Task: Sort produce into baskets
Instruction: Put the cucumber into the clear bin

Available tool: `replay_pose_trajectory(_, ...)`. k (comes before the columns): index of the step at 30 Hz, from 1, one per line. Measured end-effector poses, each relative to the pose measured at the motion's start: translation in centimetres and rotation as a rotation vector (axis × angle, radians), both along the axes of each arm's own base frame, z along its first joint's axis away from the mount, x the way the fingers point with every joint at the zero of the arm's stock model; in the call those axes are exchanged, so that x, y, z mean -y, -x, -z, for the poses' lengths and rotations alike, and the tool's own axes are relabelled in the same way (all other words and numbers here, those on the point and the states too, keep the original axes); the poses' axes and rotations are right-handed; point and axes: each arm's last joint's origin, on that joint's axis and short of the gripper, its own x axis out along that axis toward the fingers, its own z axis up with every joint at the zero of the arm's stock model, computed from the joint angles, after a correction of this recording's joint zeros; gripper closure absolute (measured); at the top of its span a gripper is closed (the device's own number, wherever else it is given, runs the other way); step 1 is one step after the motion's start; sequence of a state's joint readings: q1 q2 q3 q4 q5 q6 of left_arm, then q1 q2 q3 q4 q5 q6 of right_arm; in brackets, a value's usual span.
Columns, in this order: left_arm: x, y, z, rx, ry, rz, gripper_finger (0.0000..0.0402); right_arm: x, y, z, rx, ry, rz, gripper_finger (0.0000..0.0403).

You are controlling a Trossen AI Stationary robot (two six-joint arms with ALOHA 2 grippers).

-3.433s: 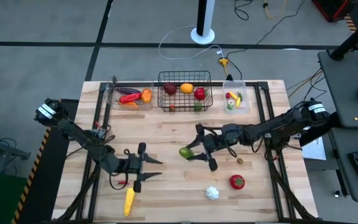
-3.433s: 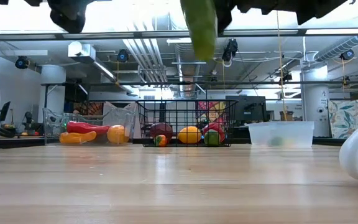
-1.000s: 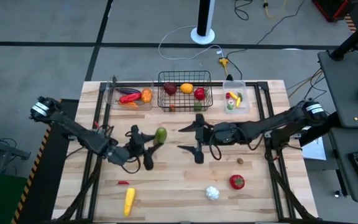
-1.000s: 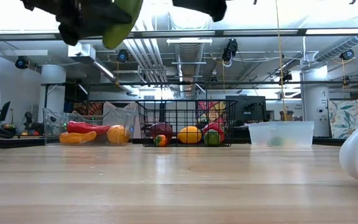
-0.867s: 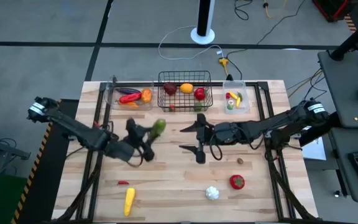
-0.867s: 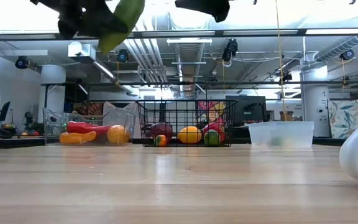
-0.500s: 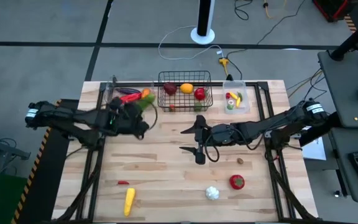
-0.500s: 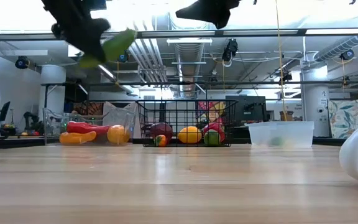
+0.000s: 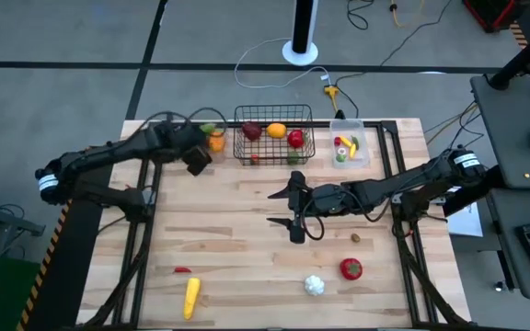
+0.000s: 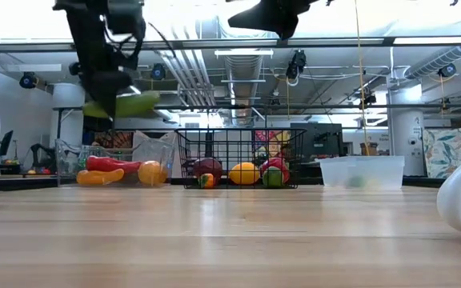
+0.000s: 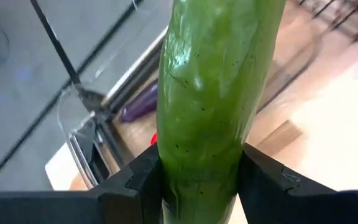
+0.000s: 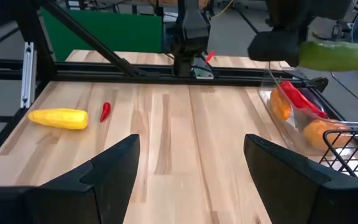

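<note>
Green cucumber (image 11: 213, 99) pinched between the fingers (image 11: 135, 180) of my left gripper (image 9: 194, 154), held in the air over the back-left part of the table (image 9: 247, 239). From the low camera the cucumber (image 10: 126, 105) lies roughly level, well above the wide clear bin (image 10: 94, 156). From overhead only its tip (image 9: 209, 128) peeks out past the gripper, above the bin's right end, where an orange (image 9: 215, 142) sits.

Wide bin holds: red pepper (image 10: 112, 164), orange-coloured long piece (image 10: 98, 177), the orange, and a purple piece (image 11: 138, 102) that is seen only past my left fingers.

Black wire basket (image 9: 274, 114), middle of the back edge: dark red fruit (image 9: 251, 131), yellow-orange fruit (image 9: 277, 130), red fruit (image 9: 295, 139), small green bits at the front wall.

Small clear bin (image 9: 362, 138), right of the basket: red, yellow and green pieces, too small to name.

My right gripper (image 9: 290, 209) hangs above mid-table, jaws spread wide, nothing between them.

Loose on the table:
- yellow corn (image 9: 191, 296), front left
- small red chili (image 9: 182, 270) just behind it
- white garlic (image 9: 313, 285), front centre-right
- tomato (image 9: 351, 268) beside the garlic
- small brownish piece (image 9: 355, 238) behind the tomato, kind unclear
</note>
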State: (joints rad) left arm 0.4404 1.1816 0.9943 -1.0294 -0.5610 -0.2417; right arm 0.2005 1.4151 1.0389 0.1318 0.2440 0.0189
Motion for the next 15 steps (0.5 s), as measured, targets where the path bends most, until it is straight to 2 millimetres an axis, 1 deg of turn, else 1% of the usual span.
replay_pose_trajectory(3,-1.8,0.6,0.5,-0.018,0.055,-0.048,0.0255,0.0,0.0,0.0,-0.001,0.000,0.000,0.0124)
replay_pose_trajectory(7,-3.4,1.1,1.4,-0.084,0.101,-0.075,0.0255,0.0,0.0,0.0,-0.001,0.002,0.000,0.0124)
replay_pose_trajectory(11,-4.8,0.5,2.3,-0.148,0.141,-0.094,0.0255,0.0,0.0,0.0,-0.001,0.003,-0.001,0.0124)
replay_pose_trajectory(15,-6.0,-0.4,3.2,-0.227,0.177,-0.053,0.0255,0.0,0.0,0.0,-0.001,0.003,-0.001,0.0124)
